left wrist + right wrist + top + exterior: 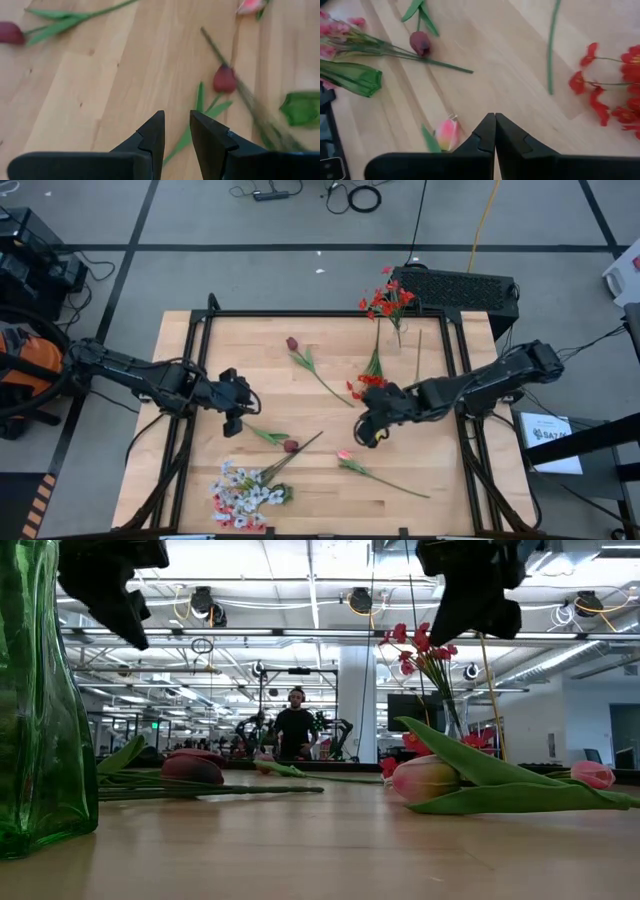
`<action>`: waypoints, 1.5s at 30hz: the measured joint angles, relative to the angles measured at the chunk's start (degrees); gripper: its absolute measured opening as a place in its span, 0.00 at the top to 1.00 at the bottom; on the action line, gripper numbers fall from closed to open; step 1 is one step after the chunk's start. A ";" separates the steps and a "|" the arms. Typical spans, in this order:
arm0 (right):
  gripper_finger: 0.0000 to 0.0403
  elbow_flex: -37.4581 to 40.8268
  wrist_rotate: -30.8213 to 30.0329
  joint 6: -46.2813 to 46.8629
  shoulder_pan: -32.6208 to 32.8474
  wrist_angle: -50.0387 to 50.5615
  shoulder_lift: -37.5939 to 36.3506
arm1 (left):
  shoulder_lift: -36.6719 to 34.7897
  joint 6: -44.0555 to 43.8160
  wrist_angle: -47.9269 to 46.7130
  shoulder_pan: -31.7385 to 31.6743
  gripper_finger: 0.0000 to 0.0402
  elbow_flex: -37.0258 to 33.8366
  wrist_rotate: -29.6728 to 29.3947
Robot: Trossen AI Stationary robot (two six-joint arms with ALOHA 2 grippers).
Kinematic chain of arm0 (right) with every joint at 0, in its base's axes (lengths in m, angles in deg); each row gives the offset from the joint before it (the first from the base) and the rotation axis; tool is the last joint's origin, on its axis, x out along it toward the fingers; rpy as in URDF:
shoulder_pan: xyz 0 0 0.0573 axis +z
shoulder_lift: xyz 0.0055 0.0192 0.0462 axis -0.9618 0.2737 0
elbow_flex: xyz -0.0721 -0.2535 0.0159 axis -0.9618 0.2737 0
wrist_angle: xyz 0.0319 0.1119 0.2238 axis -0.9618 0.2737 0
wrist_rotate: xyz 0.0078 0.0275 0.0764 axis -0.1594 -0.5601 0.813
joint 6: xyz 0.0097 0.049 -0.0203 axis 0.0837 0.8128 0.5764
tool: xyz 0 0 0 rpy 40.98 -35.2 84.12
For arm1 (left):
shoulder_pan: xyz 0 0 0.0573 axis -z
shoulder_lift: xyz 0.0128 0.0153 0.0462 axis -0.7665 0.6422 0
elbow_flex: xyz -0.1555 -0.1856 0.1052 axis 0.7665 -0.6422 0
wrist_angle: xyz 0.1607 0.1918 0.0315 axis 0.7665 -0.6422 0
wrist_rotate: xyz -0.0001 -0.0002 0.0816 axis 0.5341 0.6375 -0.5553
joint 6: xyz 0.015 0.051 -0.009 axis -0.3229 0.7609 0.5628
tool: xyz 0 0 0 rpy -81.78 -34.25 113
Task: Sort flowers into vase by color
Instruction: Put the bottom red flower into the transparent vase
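Hovering above the wooden table, the left gripper carries nothing, its two dark fingers parted by a narrow gap. Just ahead of its fingertips lies a dark maroon tulip bud on a green stem with leaves, and beyond that bud, toward the table's near edge, sits a green glass vase holding a bunch of pink and whitish flowers. A second maroon tulip lies well apart, on the far side of the left gripper.

Across the table the right gripper hangs over the middle, its fingers pressed together and holding nothing. A pink tulip bud lies just beside its tips, its long stem running off toward the near right part of the table. Behind the right gripper, toward the far edge, a bright red spray lies flat on the wood, and farther still a second vase stands upright with red flowers in it. A bare green stem lies near those red blooms.

From table height both arms enter from above, with the green vase large in the foreground. A person stands in the room far behind the table.
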 joint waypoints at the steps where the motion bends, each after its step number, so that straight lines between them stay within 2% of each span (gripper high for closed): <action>1: 1.00 -1.03 0.47 -0.11 -0.05 0.44 1.05 | 0.01 0.02 -0.87 0.05 0.76 0.00 0.05; 8: 1.00 -2.39 4.49 -1.25 -0.01 0.60 5.48 | 1.86 0.54 -2.46 0.73 0.76 0.00 0.80; 18: 1.00 -2.19 4.62 -1.44 -0.06 0.71 6.94 | 9.92 0.65 -2.48 3.19 0.76 0.02 0.82; 29: 1.00 -2.17 4.52 -1.67 -0.06 0.66 6.92 | 19.73 9.96 -1.07 5.67 0.76 0.02 0.89; 37: 1.00 -2.15 4.51 -1.68 -0.06 0.66 6.92 | 24.87 17.97 4.60 5.62 0.76 0.02 3.39; 45: 1.00 -2.15 4.51 -1.68 -0.08 0.44 6.92 | 28.40 19.67 6.80 5.45 0.76 0.02 5.66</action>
